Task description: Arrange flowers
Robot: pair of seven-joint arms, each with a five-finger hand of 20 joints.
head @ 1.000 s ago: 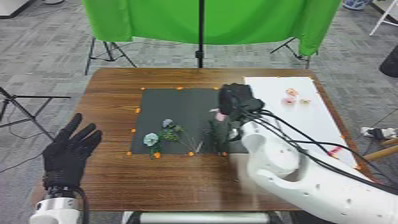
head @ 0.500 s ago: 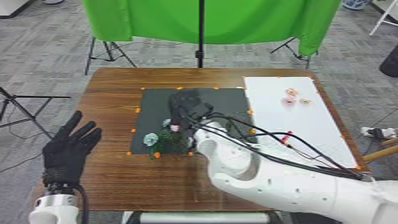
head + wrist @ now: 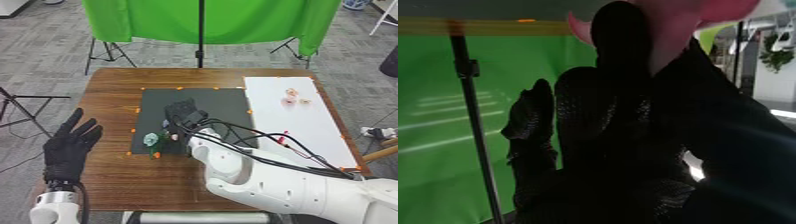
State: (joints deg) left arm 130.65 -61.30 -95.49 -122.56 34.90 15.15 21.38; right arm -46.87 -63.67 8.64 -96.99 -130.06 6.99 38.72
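Pink flower (image 3: 673, 22) is held in the robot's right hand (image 3: 183, 112), its petals pinched between black-gloved fingers, over the dark mat (image 3: 222, 100) on the brown wooden table (image 3: 115, 185). The right arm reaches across the table's near side, black cables running along it. Just beside that hand, toward the robot's left, a pale blue-green flower (image 3: 150, 138) lies on the mat near its near left corner, with green leaves beside its head. Farther right, a white board (image 3: 315, 127) adjoins the mat and bears a group of small pink flowers (image 3: 289, 101) toward its far end. Nearer the robot above the same board is a red part of the arm's cables, though the view there is poor. Orange markers (image 3: 179, 88) dot the edges of mat and board. The left hand (image 3: 67, 155) is at the table's left side, well apart from the flowers, its fingers straight and slightly apart. Green cloth (image 3: 213, 25) hangs beyond the table's far edge, with a black stand (image 3: 201, 54) in front of it
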